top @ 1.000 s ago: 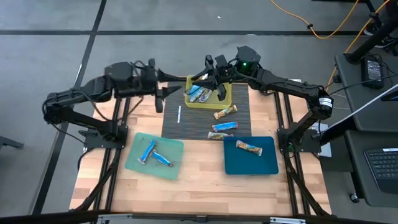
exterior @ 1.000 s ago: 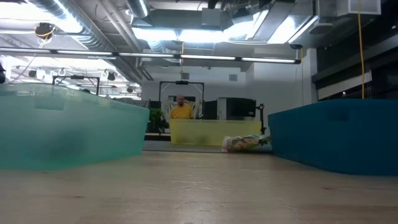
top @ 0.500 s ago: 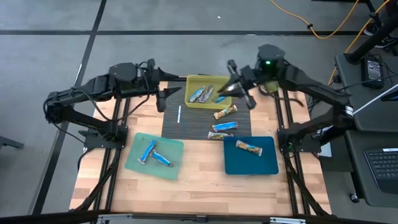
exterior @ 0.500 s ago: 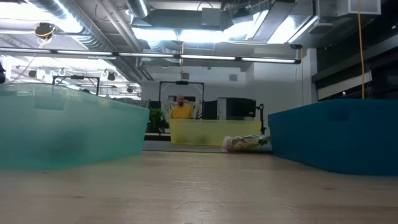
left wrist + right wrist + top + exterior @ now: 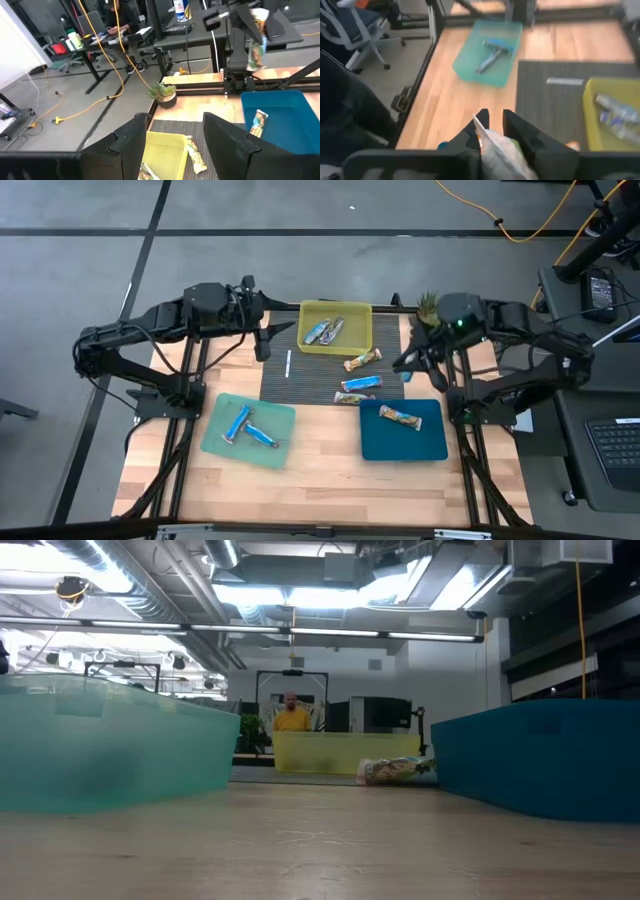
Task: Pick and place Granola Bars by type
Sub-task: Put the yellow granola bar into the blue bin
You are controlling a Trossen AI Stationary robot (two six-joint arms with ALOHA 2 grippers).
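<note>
My right gripper (image 5: 494,120) is shut on a pale, greenish-wrapped granola bar (image 5: 496,146), above the mat's right edge (image 5: 405,366), between the yellow tray and the blue tray. My left gripper (image 5: 175,145) is open and touches nothing; it hangs over the mat's far left corner (image 5: 265,340). The yellow tray (image 5: 358,308) holds two silvery bars (image 5: 327,331). The green tray (image 5: 215,435) holds two blue bars (image 5: 240,423), and the blue tray (image 5: 400,448) holds one tan bar (image 5: 400,417). Three bars lie flat on the dark mat (image 5: 357,385). My right gripper pinches the granola bar between its two fingers by one end of the wrapper (image 5: 487,131). The left wrist view shows the bar (image 5: 257,50) hanging below the fingers, lifted clear of the table.
A thin white stick (image 5: 288,365) lies on the mat's left part. In the low view the green tray (image 5: 110,750) stands left, the blue tray (image 5: 540,755) right, the yellow tray (image 5: 345,752) behind, with a bar (image 5: 395,770) beside it. Bare wood runs along the near edge (image 5: 320,490).
My right gripper has pulled back from over the yellow tray and swung toward the table's right and near side, turning as it went, with a bar between its fingers. My left gripper has stayed in about the same place.
</note>
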